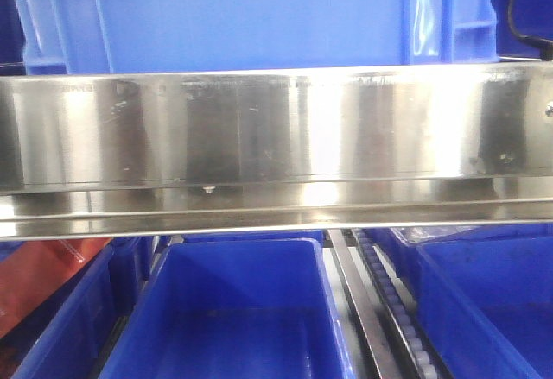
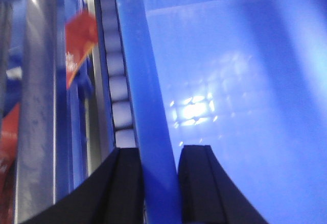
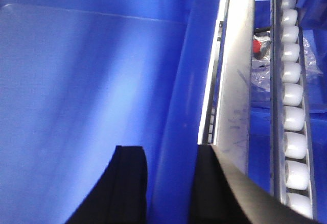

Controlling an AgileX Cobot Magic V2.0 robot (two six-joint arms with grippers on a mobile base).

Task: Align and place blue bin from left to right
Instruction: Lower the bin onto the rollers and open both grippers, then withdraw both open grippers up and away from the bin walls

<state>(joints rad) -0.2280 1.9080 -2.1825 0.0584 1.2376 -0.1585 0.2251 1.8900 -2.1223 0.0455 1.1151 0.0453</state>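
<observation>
The blue bin [image 1: 251, 16] fills the 12 o'clock band of the front view, its smooth side wall and corner ribs showing above a wide steel rail [image 1: 276, 129] that crosses the whole picture. It stands on the upper level behind that rail, while narrower deep-blue bins [image 1: 229, 318] sit on the lower level toward 6 o'clock, with a roller track [image 1: 393, 310] running between them.

Both arms appear engaged with a bin wall. In the left wrist view the left gripper [image 2: 159, 183] straddles a blue rim [image 2: 145, 96], one black finger on each side, pinching it or nearly so; a strip of white rollers [image 2: 118, 96] lies just outside at 10 o'clock. In the right wrist view the right gripper [image 3: 171, 183] likewise straddles the opposite blue wall [image 3: 184, 81], with a steel bar [image 3: 237, 66] and rollers [image 3: 292, 96] toward 2 o'clock.

My reading: the grasp is made, so the carry and alignment toward the right remain. Whether the bin is lifted cannot be told.
</observation>
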